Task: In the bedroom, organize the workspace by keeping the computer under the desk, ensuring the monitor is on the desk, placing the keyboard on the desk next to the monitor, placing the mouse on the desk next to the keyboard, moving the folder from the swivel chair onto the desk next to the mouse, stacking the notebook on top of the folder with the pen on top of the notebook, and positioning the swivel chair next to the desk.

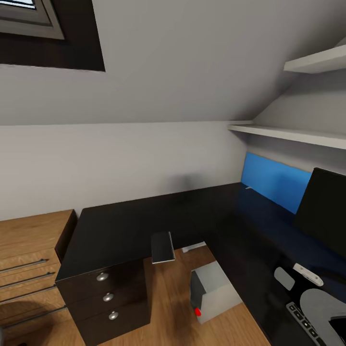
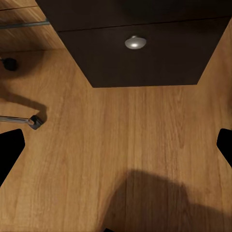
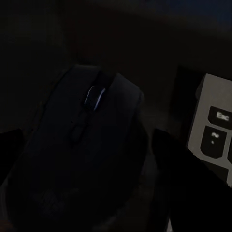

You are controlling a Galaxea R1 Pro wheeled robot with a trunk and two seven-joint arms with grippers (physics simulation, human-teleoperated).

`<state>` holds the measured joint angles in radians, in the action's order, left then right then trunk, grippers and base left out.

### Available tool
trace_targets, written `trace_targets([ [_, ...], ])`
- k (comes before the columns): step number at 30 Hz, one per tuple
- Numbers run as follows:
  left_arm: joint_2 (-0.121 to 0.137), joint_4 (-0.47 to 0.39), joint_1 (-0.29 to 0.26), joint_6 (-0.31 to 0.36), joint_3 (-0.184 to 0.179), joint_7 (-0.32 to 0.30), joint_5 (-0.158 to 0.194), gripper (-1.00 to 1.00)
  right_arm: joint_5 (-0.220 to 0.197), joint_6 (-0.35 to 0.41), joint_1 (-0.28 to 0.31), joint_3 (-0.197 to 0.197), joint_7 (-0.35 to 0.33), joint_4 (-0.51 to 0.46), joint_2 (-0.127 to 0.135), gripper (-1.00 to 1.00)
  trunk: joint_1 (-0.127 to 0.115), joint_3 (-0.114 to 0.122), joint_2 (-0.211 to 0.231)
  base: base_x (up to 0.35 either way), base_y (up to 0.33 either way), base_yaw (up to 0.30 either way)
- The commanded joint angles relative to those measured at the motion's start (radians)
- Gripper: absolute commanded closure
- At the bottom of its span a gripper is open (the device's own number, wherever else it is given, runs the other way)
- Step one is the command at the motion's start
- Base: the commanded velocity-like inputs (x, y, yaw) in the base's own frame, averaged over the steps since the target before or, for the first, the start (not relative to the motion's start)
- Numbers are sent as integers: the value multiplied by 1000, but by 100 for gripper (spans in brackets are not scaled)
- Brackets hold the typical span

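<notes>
The black mouse (image 3: 87, 145) lies on the black desk (image 1: 125, 226), filling the space between my right gripper's (image 3: 92, 164) dark fingers, which flank it with thin gaps. Beside it is a corner of the keyboard (image 3: 215, 130), whose keys also show under my right arm (image 1: 302, 321). The monitor (image 1: 323, 211) stands on the desk at the right. Under the desk sits the light-grey computer (image 1: 214, 290). The dark notebook (image 1: 162, 247) overhangs the desk's inner edge. My left gripper (image 2: 116, 150) hangs open over the wood floor, holding nothing.
A bright blue panel (image 1: 275, 180) lines the wall behind the desk, with white shelves (image 1: 288, 134) above. Three silver-knobbed drawers (image 1: 106, 298) close the desk's left end; a light-wood cabinet (image 1: 29, 259) stands beside them. A chrome bar (image 2: 21, 121) and a dark caster (image 2: 8, 64) rest on the floor.
</notes>
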<state>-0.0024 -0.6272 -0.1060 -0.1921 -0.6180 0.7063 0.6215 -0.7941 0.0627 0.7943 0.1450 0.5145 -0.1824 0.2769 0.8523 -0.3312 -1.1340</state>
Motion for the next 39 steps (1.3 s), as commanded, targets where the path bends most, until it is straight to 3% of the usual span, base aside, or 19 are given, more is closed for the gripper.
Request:
trace_targets([
  [1, 1, 0, -1, -7, -7, 5, 11, -100, -5, 6, 0, 8, 7, -2, 1, -100, 0, -1, -1, 0, 0, 0],
  [18, 1, 0, -1, -6, -8, 5, 9, -100, -4, -4, 0, 10, 6, -12, -1, -100, 0, -1, -1, 0, 0, 0],
  [23, 1, 0, -1, -6, -8, 5, 8, -100, -3, -77, 0, 18, 11, -22, -13, -100, 0, -1, -1, 0, 0, 0],
  [27, 1, 0, -1, -6, -9, 5, 6, -100, 24, -150, 0, 56, 26, -35, -73, -100, 0, -1, -1, 0, 0, 0],
  [29, 1, 0, -1, -6, -10, 5, 6, -100, 56, -180, 0, 69, 54, -33, -124, -100, 0, -1, -1, 0, 0, 48],
  [31, 1, 1, -1, -6, -10, 4, 6, -100, 72, -196, 0, 72, 64, -32, -147, -100, 0, -1, -1, 0, 0, 128],
  [32, 1, 1, -1, -6, -11, 4, 6, -100, 143, -262, -2, 75, 80, -27, -208, -100, 0, -1, -1, 0, 0, 231],
  [34, 1, 2, -1, -6, -11, 4, 6, -100, 181, -291, -3, 75, 83, -25, -231, -100, 0, -1, -1, 0, 0, 243],
  [36, 1, 3, -1, -6, -12, 4, 6, -100, 264, -334, -5, 76, 87, -19, -282, -100, 0, -1, -1, 0, 0, 261],
  [39, 1, 5, -1, -5, -11, 4, 7, -100, 316, -363, -6, 76, 88, 22, -341, -100, 0, -1, -1, 0, 0, 272],
])
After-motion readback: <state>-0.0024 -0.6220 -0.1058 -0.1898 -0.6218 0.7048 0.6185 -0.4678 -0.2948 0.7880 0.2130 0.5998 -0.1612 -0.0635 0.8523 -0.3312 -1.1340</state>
